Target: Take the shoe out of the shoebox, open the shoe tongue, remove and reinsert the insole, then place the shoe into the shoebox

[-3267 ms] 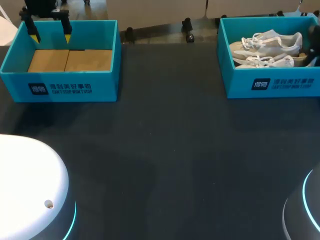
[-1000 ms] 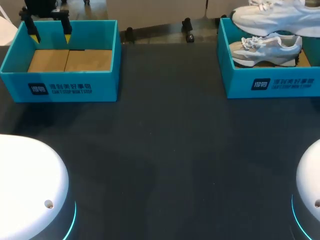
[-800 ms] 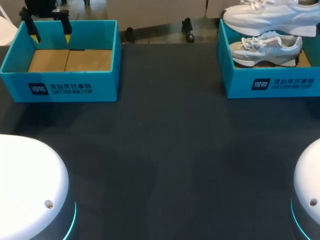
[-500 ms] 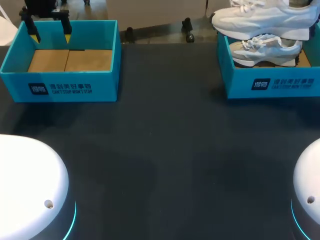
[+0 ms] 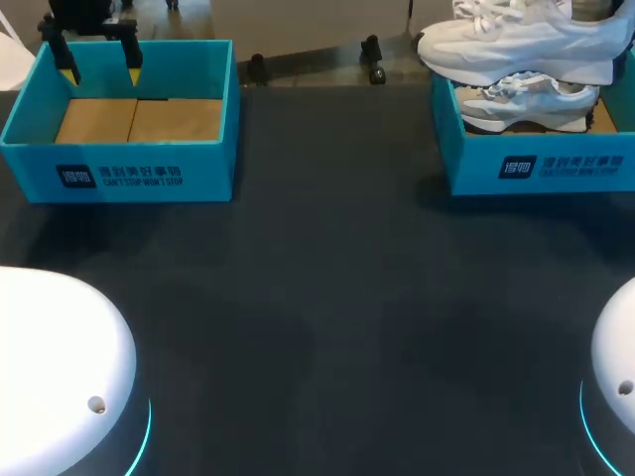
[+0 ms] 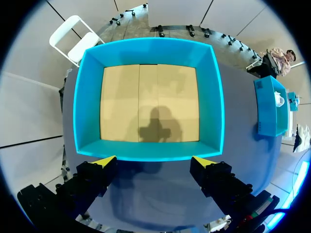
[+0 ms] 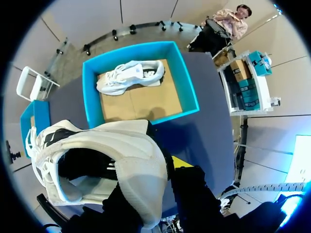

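Shoe shifted left; right gripper clamping heel.

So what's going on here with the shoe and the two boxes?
The right gripper is shut on the heel of a white shoe and holds it in the air just above the right shoebox. A second shoe lies inside that box. The left gripper hovers open over the left shoebox, which holds no shoe. The white shoe is not yet set down on the table, so the tongue and insole steps are still to come.
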